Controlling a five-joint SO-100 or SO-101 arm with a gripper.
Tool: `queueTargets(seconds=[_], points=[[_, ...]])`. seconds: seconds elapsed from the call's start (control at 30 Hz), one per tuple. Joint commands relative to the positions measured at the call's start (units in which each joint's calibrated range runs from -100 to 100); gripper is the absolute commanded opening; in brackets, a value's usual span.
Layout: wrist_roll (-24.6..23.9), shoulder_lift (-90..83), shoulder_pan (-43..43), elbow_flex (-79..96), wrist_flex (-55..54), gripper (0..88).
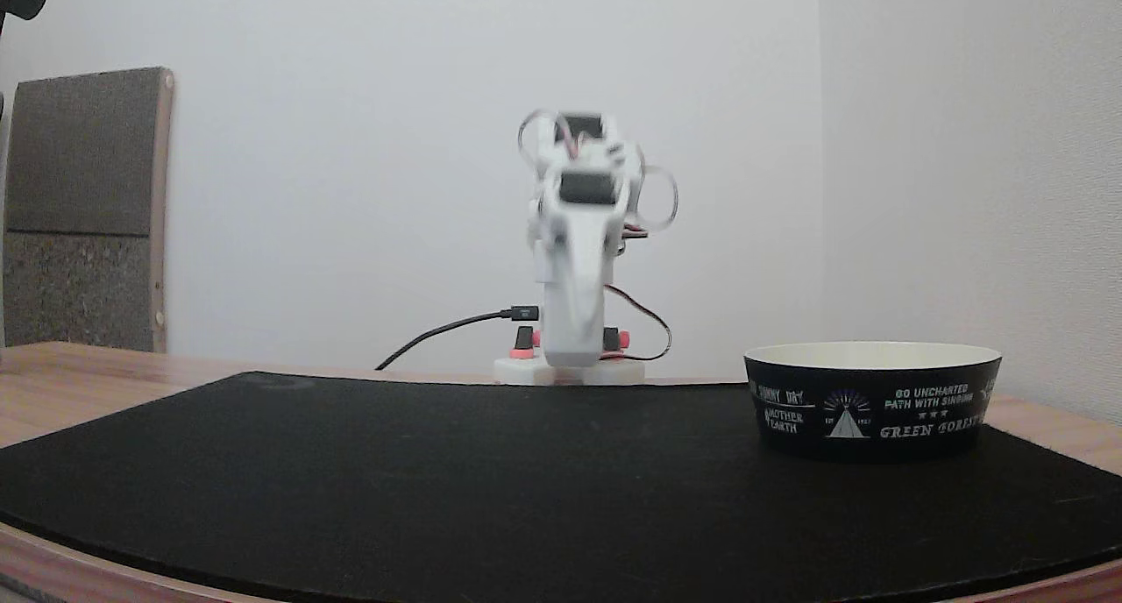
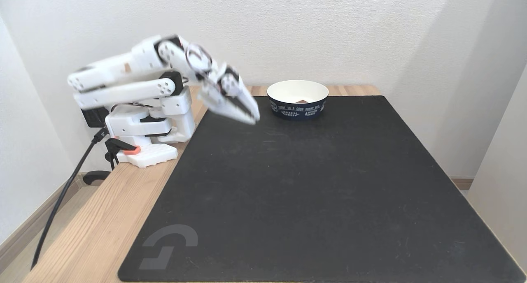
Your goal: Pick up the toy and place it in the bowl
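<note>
Standing on the black mat [image 2: 321, 184] is one bowl [image 2: 297, 106], black outside with white lettering and cream-white inside; in a fixed view it sits at the mat's far edge, and in a fixed view [image 1: 870, 410] it shows at the right, its triangle emblem facing the camera. Inside it, low against the far wall, lies one small dark reddish shape, the toy [image 2: 302, 101], though it is too small to make out its surface. One white arm [image 2: 131, 75] is folded over its base [image 2: 144, 153] at the left edge of the wooden desk [image 2: 103, 209], beside the mat. Its jaws [image 2: 252, 117] point down and toward the bowl, hanging above the mat just left of the bowl's rim and apart from it; they are blurred, look drawn nearly together, and nothing is seen between them, so I cannot tell for certain how they stand. One black cable [image 2: 61, 196] runs from the base down past the desk's edge. One grey panel [image 1: 83, 209] leans against the wall at the left.
</note>
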Motion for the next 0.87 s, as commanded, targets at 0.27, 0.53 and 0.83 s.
queueTargets(seconds=[0.27,0.53,0.83], points=[[0.1,-4.2,-0.3,2.2,0.1,3.6],[0.1,-4.2,-0.3,2.2,0.1,3.6],[0.1,-4.2,-0.3,2.2,0.1,3.6]])
